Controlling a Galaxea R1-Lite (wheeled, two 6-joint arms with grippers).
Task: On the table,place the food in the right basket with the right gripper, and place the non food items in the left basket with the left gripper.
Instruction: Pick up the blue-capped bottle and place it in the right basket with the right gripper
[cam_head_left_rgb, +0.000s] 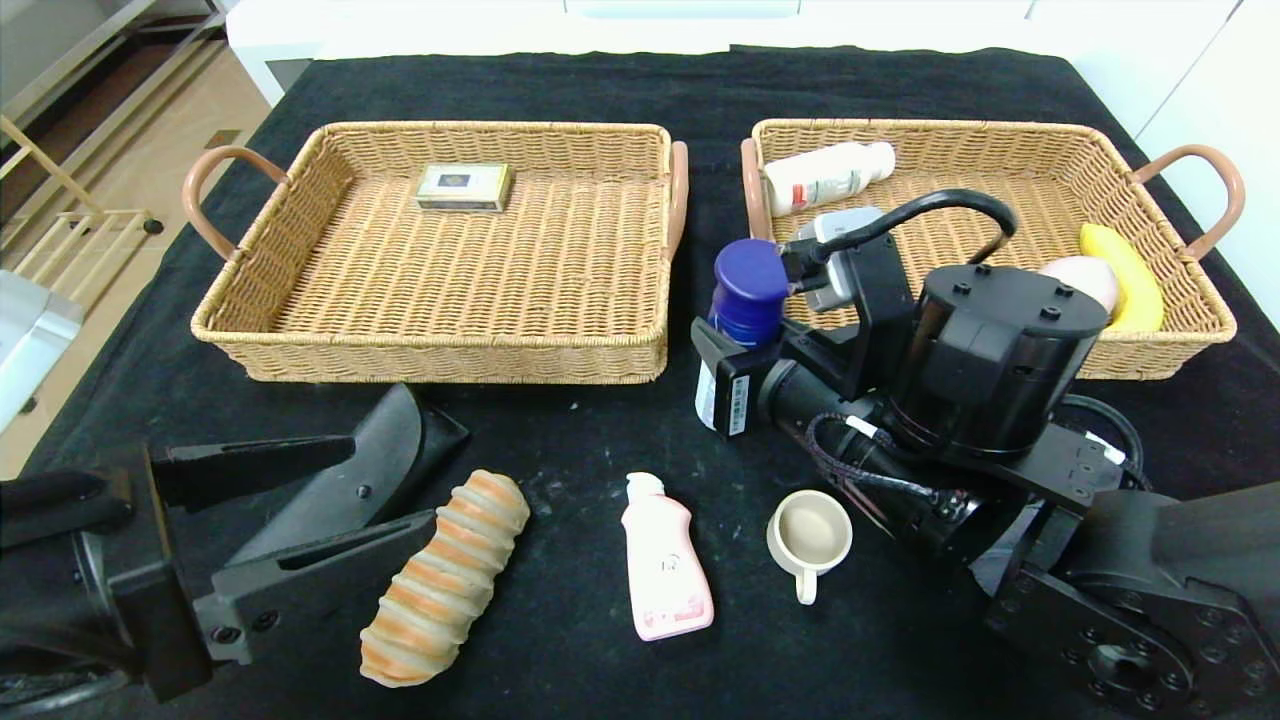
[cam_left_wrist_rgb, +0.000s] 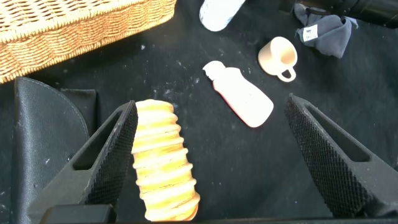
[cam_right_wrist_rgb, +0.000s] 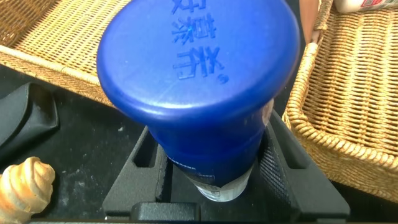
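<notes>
My right gripper is shut on a bottle with a blue cap, held upright between the two baskets; the cap fills the right wrist view. My left gripper is open well above the table at the front left, its fingers beside a striped bread roll, also in the left wrist view. A pink bottle and a cream cup lie on the cloth. The left basket holds a small box. The right basket holds a white bottle, a banana and a pink item.
A black object lies on the black tablecloth just behind my left gripper. A grey cloth shows in the left wrist view near the right arm. The table edge lies to the left, with floor beyond.
</notes>
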